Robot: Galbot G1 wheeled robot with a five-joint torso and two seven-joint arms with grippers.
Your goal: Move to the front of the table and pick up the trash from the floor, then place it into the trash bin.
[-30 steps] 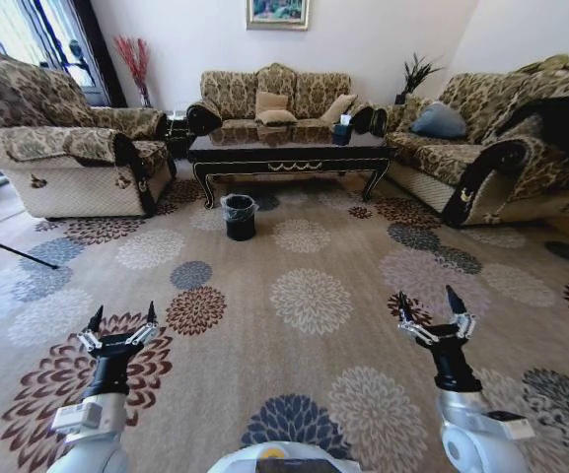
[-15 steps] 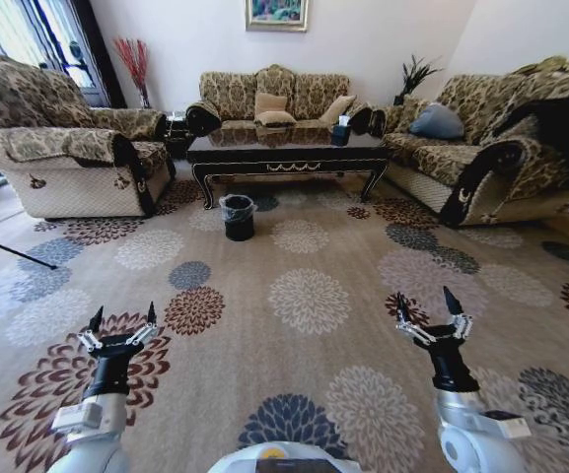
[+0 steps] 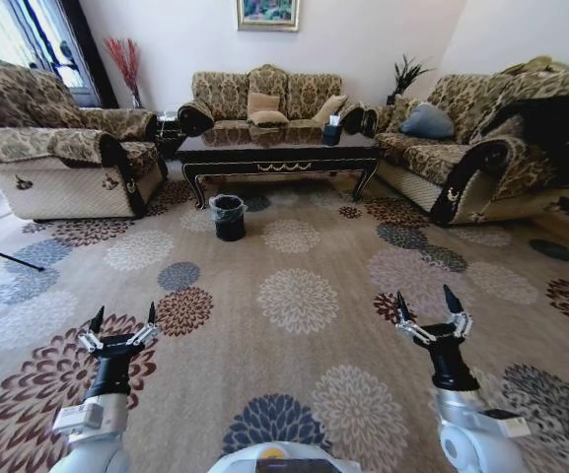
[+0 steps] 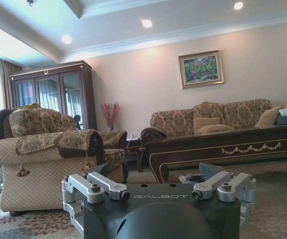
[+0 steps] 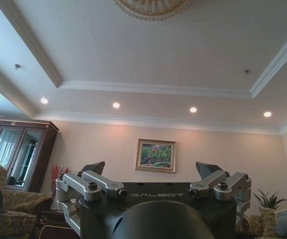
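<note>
Two pincers raised and spread, worktop and bin far ahead

Both arms sit low in the head view. The left pincer (image 3: 122, 317) is at 7 o'clock and the right pincer (image 3: 430, 302) at 5 o'clock. Each points upward with its fingers spread apart and nothing between them. Both hang over the flower-patterned carpet (image 3: 294, 296).

The worktop (image 3: 276, 151), dark glossy wood with gold scroll ornament on its front apron, stands at 12 o'clock, well apart from the pincers. The trash bin (image 3: 228, 217), black with a clear liner over its rim, stands on the carpet just in front of the worktop's left end, at 11 o'clock. Any trash on the floor is too small to make out.

A sofa (image 3: 264, 97) stands behind the worktop. An armchair (image 3: 62, 163) is at 10 o'clock and a second sofa (image 3: 481, 148) at 2 o'clock.

In the left wrist view, the left pincer (image 4: 158, 186) faces the worktop (image 4: 223, 147) across the room.
</note>
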